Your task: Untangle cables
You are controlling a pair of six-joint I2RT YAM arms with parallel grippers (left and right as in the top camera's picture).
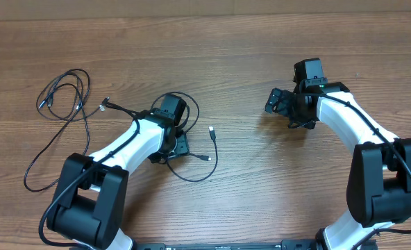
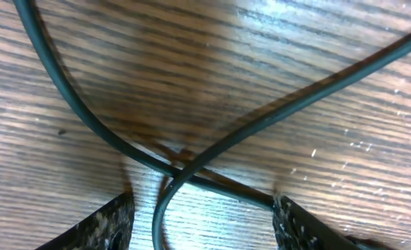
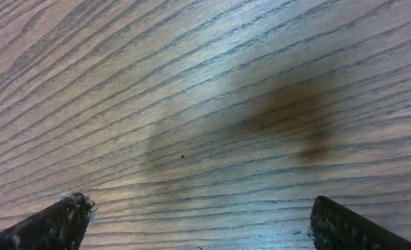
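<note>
1. Hidden / cut off.
- Overhead: the L hand (image 1: 179,146) tips are masked by its own wrist body, as is part of the loop (image 1: 189,110) round it.
- L wrist view: both fingertips (image 2: 112,223) are cropped at the bottom edge, and both cords run out of frame.
- R wrist view: I see only two finger corners (image 3: 60,222).
- Plug types are too small to ID.

2. Hands.
- L hand: spread, gripping nothing. Two cords cross (image 2: 185,165) on the surface (image 1: 233,42) just ahead of the gap. One cord runs up to a tip; I can't tell if it touches.
- R hand (image 1: 280,104): spread wide over bare wood, nothing held, well apart from all cables (image 1: 87,128).

3. Materials / shapes.
- Cables: thin, black, round, smooth, slight sheen.
- A bundle (image 1: 61,90) of loose loops lies on the L arm's side, w/ a long tail curving toward the near edge.
- Two silver-tipped plugs (image 1: 211,130) lie beside the L hand.
- Fingertips: black, rough, pale specks.

4. Surface.
- Brown wood grain w/ fine dark streaks and soft glare patches.
- A dark shadow blotch sits ahead of the R hand.
- The surface fills both wrist views.
</note>
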